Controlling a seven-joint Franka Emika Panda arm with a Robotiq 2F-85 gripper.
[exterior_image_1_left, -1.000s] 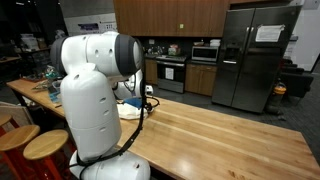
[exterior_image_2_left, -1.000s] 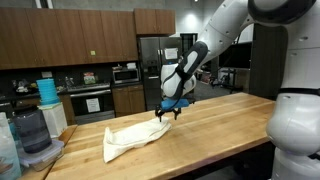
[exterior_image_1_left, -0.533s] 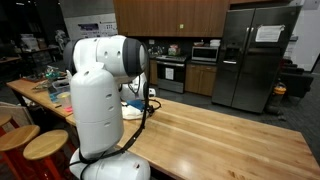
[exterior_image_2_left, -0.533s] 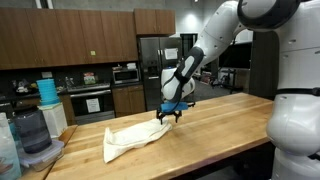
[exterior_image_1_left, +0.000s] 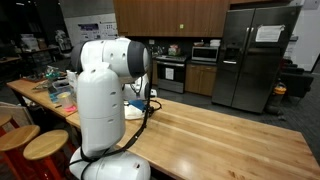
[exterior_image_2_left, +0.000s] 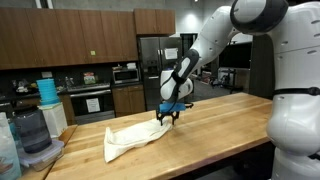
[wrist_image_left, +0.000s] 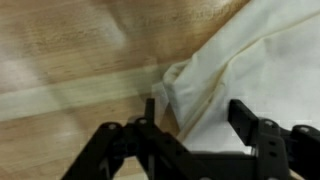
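Note:
A cream cloth (exterior_image_2_left: 128, 139) lies crumpled on the wooden table (exterior_image_2_left: 225, 118), seen in both exterior views. My gripper (exterior_image_2_left: 164, 117) points straight down at the cloth's right end, fingertips at its surface. In the wrist view the cloth (wrist_image_left: 265, 55) fills the right side, and a folded corner lies between the two black fingers (wrist_image_left: 244, 118). The gripper (wrist_image_left: 197, 116) stands open, its jaws well apart with cloth between them but not pinched. From behind the arm, the white robot body hides most of the cloth (exterior_image_1_left: 131, 111).
A blender jug (exterior_image_2_left: 30, 134) and a stack of blue cups (exterior_image_2_left: 47, 91) stand at the table's end. Three round wooden stools (exterior_image_1_left: 42, 146) sit by the robot base. Assorted clutter (exterior_image_1_left: 52, 80) covers the far table end. A steel fridge (exterior_image_1_left: 254, 55) stands behind.
The arm's upper links have swung a little while the gripper stays low over the cloth's end. The cloth has not moved.

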